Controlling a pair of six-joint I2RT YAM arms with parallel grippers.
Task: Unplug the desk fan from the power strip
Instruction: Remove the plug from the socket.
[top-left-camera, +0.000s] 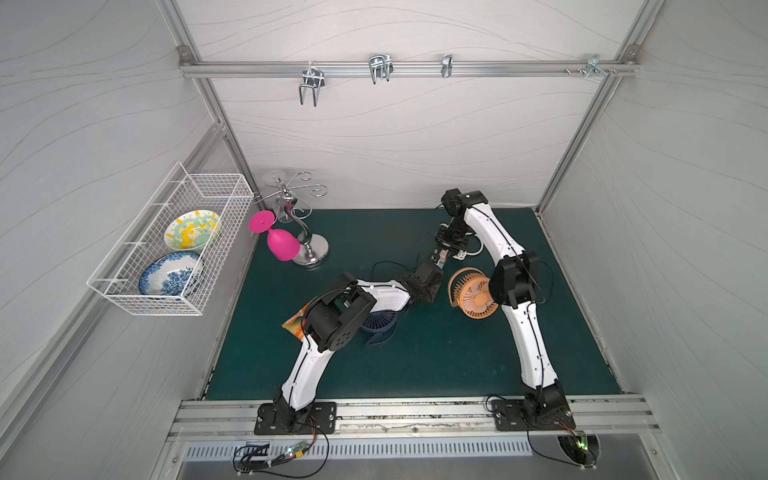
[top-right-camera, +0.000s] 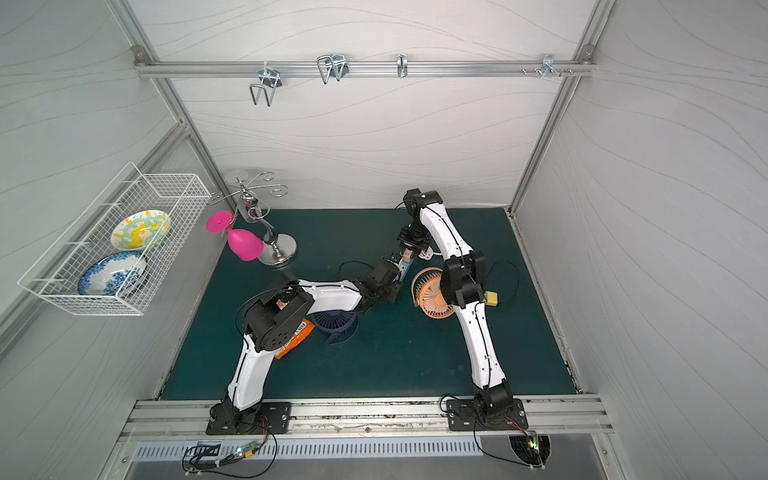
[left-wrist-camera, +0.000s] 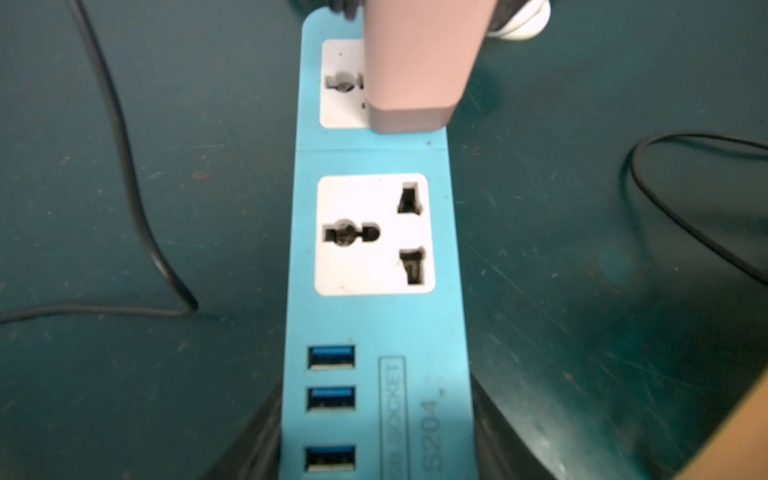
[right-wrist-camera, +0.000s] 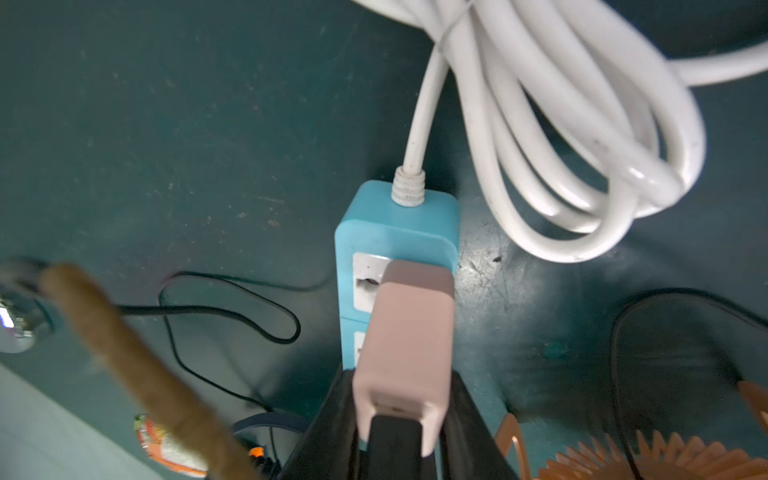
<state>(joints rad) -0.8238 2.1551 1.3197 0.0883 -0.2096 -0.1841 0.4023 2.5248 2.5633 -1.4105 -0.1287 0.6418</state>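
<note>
Plug wasn't out yet when I checked: the right gripper (right-wrist-camera: 395, 419) was clamped on the pink adapter (right-wrist-camera: 405, 340), which looked seated in the end socket of the power strip (left-wrist-camera: 374, 324). The left gripper (left-wrist-camera: 376, 465) pinned the strip's USB end. My right wrist view best showed the coiled white cord (right-wrist-camera: 582, 145) just beyond the adapter; a top view placed the orange fan (top-left-camera: 471, 295) beside both grippers.

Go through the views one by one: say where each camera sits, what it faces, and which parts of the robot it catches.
Top views: high at the front, looking down at both arms, the orange fan and mat.
Left wrist: looks along the power strip, held at its USB end by the left gripper.
Right wrist: looks down at the pink adapter, clamped by the right gripper.
Shared: both wrist views show strip and adapter.
</note>
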